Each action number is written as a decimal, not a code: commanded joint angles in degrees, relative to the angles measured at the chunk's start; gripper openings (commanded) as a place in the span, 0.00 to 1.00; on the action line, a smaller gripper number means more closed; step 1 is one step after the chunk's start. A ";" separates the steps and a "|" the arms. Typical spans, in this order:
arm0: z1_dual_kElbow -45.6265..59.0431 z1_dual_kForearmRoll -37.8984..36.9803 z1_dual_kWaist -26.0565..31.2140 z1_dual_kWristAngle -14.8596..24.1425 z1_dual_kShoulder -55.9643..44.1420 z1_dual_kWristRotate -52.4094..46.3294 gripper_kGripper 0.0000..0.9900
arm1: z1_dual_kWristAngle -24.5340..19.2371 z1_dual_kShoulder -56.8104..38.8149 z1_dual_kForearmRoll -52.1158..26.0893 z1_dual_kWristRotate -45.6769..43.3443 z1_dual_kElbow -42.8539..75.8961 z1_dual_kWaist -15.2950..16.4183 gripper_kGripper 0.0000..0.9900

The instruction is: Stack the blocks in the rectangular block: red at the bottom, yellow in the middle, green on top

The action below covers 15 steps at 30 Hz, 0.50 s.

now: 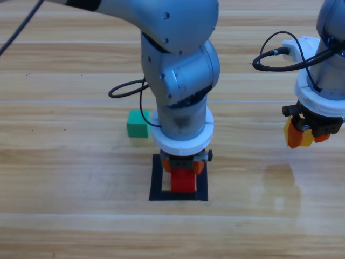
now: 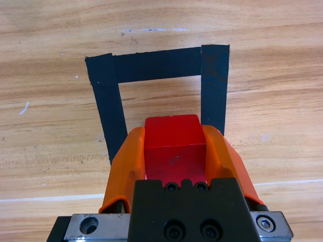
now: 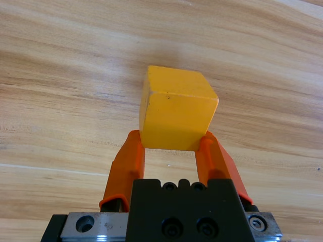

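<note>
The red cube sits inside the black tape rectangle, and my left gripper is shut on it, its orange jaws pressed to both sides. Off to the right, my right gripper hangs above the table, shut on the yellow cube, which juts out past the jaw tips. The green cube rests on the table left of the left arm, just above the rectangle's upper left corner.
A black cable loops behind the left arm near the green cube. Another cable curls beside the right arm's wrist. Bare wooden table lies in front and to the left.
</note>
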 commanded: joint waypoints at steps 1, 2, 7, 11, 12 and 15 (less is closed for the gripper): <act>0.52 -1.10 -1.10 1.01 3.79 -0.51 0.12 | -0.06 -0.73 -1.60 0.54 0.05 1.32 0.18; 0.52 -1.10 -1.10 1.01 3.88 -0.42 0.12 | -0.06 -0.73 -1.60 0.54 -0.04 1.32 0.18; 0.43 -1.10 -1.10 1.18 3.70 -0.33 0.12 | 0.03 -0.73 -1.60 0.54 -0.13 1.32 0.18; 0.52 -1.10 -1.01 1.18 3.61 -0.24 0.12 | 0.03 -0.73 -1.60 0.54 -0.22 1.32 0.18; 0.43 -1.10 -1.01 1.18 3.52 -0.16 0.12 | 0.03 -0.65 -1.60 0.54 -0.22 1.32 0.18; 0.43 -1.10 -0.92 1.18 3.52 0.11 0.12 | 0.03 -0.65 -1.60 0.54 -0.31 1.32 0.18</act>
